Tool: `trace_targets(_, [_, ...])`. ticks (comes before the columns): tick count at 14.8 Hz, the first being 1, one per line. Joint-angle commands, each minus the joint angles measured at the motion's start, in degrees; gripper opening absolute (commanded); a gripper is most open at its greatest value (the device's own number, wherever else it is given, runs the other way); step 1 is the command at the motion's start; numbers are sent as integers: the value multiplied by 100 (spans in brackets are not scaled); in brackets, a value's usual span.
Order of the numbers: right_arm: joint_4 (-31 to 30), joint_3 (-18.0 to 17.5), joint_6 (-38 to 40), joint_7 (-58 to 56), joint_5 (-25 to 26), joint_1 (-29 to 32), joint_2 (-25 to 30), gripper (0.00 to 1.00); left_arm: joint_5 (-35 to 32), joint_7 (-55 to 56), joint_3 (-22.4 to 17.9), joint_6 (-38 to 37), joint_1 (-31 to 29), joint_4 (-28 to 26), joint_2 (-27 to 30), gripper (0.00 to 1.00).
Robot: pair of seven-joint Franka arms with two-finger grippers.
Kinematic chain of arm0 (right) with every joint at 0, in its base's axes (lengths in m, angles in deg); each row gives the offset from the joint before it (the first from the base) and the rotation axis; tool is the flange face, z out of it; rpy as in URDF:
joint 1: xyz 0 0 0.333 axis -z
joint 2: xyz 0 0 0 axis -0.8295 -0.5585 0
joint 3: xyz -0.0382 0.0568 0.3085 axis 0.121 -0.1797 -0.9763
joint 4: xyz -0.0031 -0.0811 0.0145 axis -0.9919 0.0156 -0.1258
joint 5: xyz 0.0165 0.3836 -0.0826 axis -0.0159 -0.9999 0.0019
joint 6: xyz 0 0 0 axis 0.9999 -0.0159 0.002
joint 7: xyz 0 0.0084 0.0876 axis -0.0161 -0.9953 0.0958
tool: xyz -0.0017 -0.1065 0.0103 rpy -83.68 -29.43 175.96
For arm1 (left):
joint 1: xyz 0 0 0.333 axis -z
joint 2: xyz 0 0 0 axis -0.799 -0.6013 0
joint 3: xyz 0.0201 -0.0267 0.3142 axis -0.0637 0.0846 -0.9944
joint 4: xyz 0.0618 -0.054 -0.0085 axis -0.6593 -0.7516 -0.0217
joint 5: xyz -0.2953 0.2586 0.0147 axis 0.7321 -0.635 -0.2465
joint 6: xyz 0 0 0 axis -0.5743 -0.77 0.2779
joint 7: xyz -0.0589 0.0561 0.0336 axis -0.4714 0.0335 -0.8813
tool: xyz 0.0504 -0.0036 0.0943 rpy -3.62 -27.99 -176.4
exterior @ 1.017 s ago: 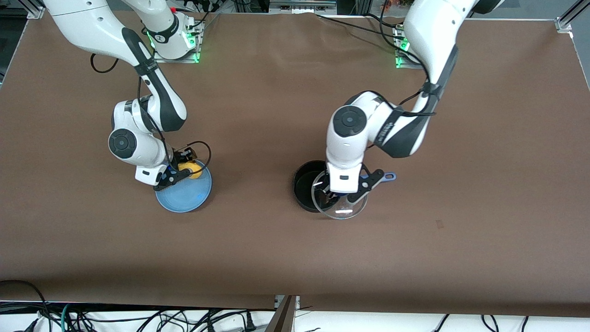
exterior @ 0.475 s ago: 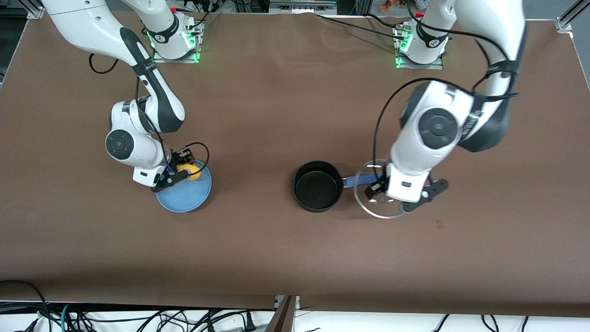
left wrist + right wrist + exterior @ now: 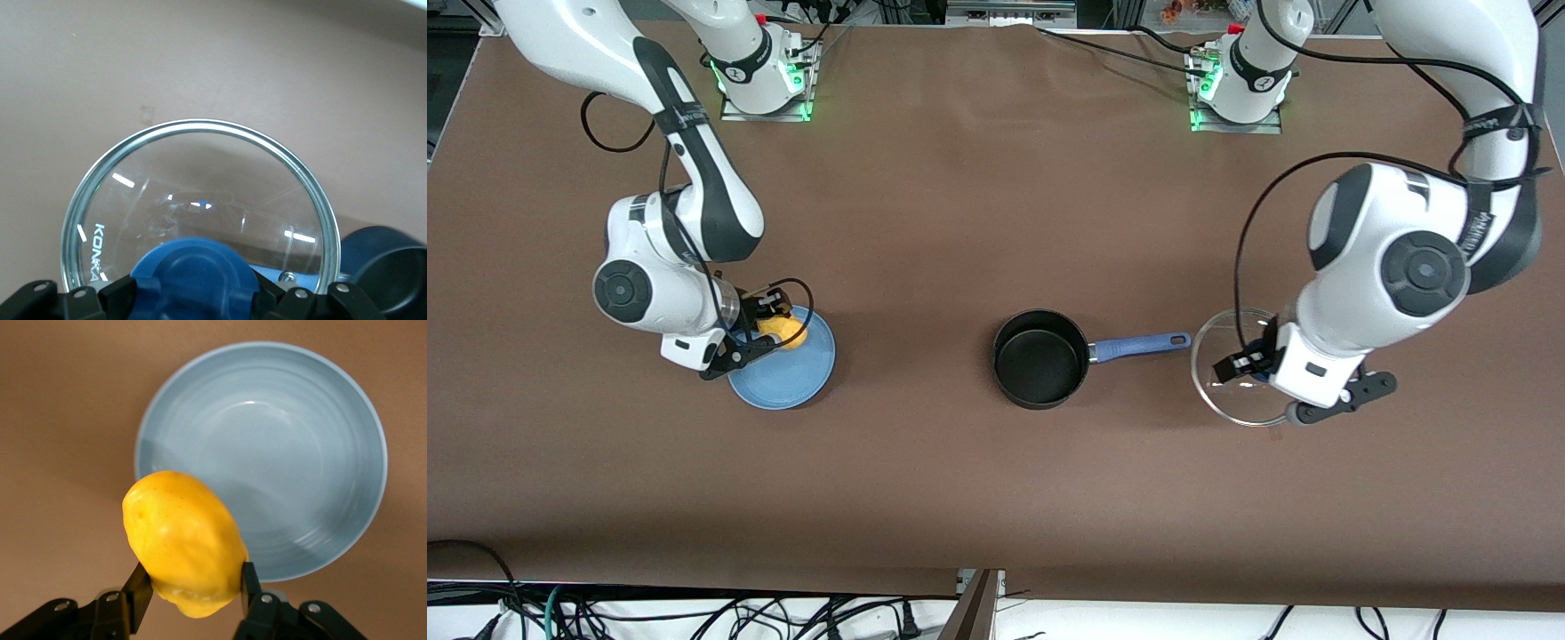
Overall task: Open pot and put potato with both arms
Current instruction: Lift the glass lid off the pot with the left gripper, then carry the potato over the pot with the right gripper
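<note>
The black pot (image 3: pixel 1040 358) stands open on the table, its blue handle (image 3: pixel 1138 347) pointing toward the left arm's end. My left gripper (image 3: pixel 1256 363) is shut on the blue knob (image 3: pixel 193 273) of the glass lid (image 3: pixel 1232 391) and holds it over the table just off the handle's tip. The lid (image 3: pixel 200 187) fills the left wrist view, with the pot (image 3: pixel 393 267) at its edge. My right gripper (image 3: pixel 769 331) is shut on the yellow potato (image 3: pixel 785 329) and holds it over the rim of the blue plate (image 3: pixel 787 378). The right wrist view shows the potato (image 3: pixel 183 540) between the fingers.
The blue plate (image 3: pixel 280 453) lies empty toward the right arm's end of the brown table. Bare tabletop lies between the plate and the pot. Cables hang along the table's edge nearest the front camera.
My left arm has carried the lid from over the pot out toward the left arm's end, uncovering the pot. My right gripper with the potato has shifted slightly toward the right arm's end.
</note>
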Motion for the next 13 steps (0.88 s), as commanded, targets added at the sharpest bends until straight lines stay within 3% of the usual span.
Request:
trace_targets(1, [237, -34, 445, 21, -311, 39, 120, 53, 148, -825, 36, 85, -370, -565, 414, 27])
trace_targets(4, [473, -130, 621, 669, -320, -66, 155, 52, 148, -1239, 45, 820, -591, -1423, 747, 27])
trace_targets(8, [852, -718, 683, 2109, -311, -189, 147, 52, 148, -1459, 45, 2596, -775, -2963, 1065, 27])
trace_targets(10, [1019, -903, 665, 3031, -311, -408, 77, 52, 148, -1635, 45, 2634, -811, -3132, 1118, 27])
trace_targets(13, [1414, -904, 604, 4464, -267, -1171, -221, 52, 148, -1820, 45, 2687, -925, -3360, 1144, 27])
